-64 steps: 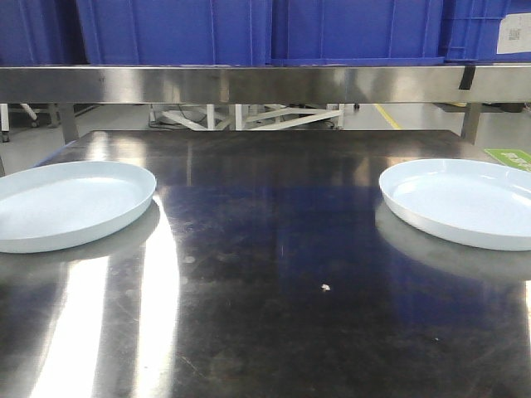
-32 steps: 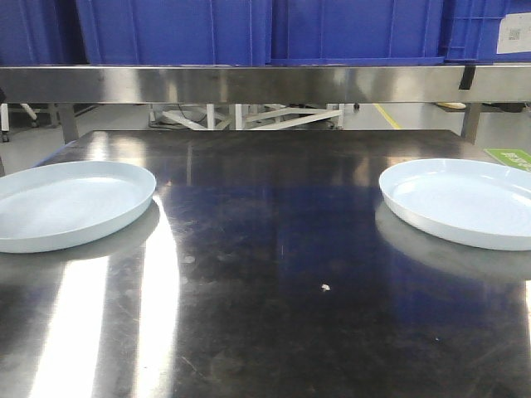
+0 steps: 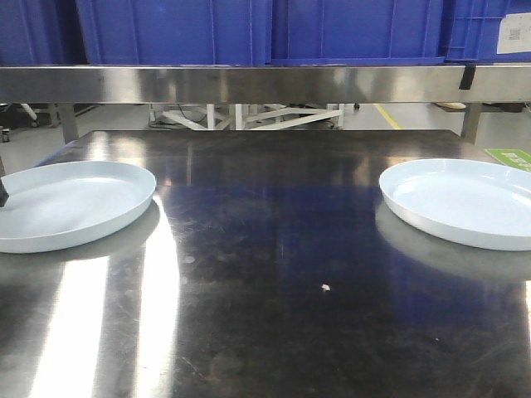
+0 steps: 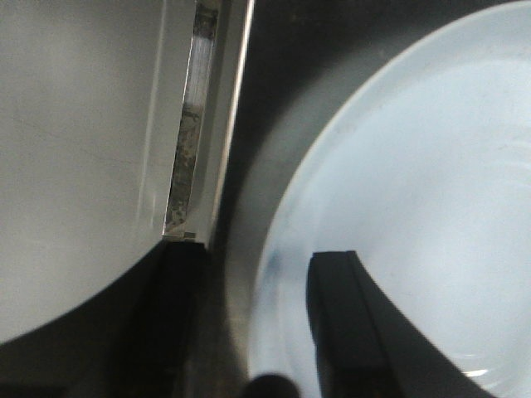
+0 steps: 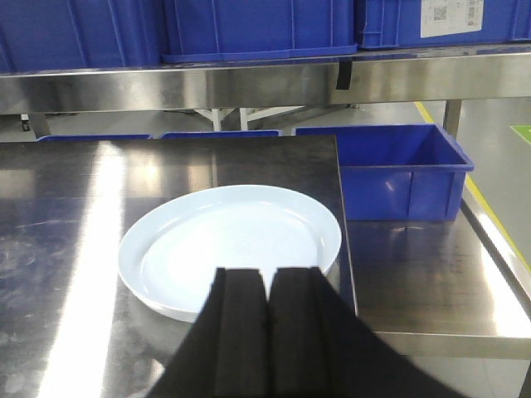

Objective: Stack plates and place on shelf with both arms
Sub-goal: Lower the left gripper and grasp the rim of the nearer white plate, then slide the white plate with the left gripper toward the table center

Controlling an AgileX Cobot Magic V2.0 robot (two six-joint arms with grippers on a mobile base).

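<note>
My left pincer (image 4: 257,259) is open. One dark finger (image 4: 178,315) stands outside the rim of the left plate (image 4: 415,182), over the steel edge of the table, and the other finger is over the inside of the plate, so the rim lies between them. Whether a finger touches the plate, I cannot tell.

My right pincer (image 5: 267,282) is closed, the two fingers pressed together with nothing between them. It hangs just before the near rim of the right plate (image 5: 232,240). This plate lies flat, close to the right edge of the tabletop.

In the front view the two plates lie well apart, one at the left side and one at the right side, not stacked. A small pale speck (image 3: 325,288) lies on the steel between them, nearer to me.

Behind the tabletop runs the flat steel rail of the shelf (image 3: 265,83), higher than the plates. Blue crates (image 3: 249,29) stand on it. Past the right edge, lower down, is one open blue crate (image 5: 398,170).
</note>
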